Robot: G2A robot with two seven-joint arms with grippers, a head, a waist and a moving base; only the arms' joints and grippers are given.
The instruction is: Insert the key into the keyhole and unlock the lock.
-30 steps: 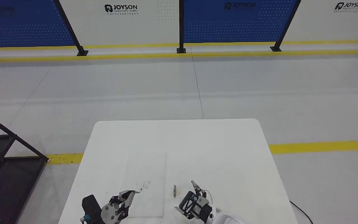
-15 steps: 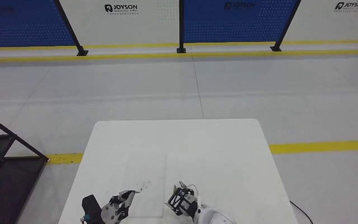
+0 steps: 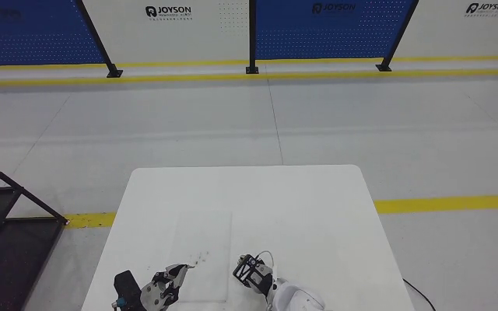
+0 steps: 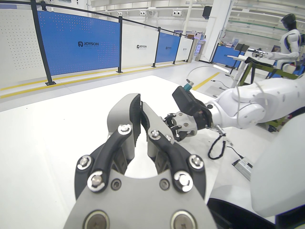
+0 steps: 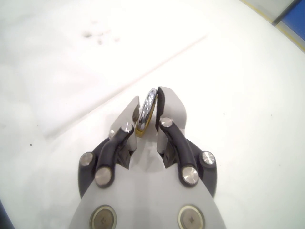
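right tool (image 5: 149, 95) grips lock (image 5: 145, 113) | left tool (image 4: 140, 102) closed | white table (image 3: 311, 218)

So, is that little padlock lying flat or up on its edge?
On edge: the padlock stands edgewise, clamped in the right pincer. Whether it touches the table, cannot tell.

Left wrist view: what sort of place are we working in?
Probably a robotics test hall: blue and white fence panels pen the area, yellow lines mark the floor, and another humanoid robot stands at a far station.
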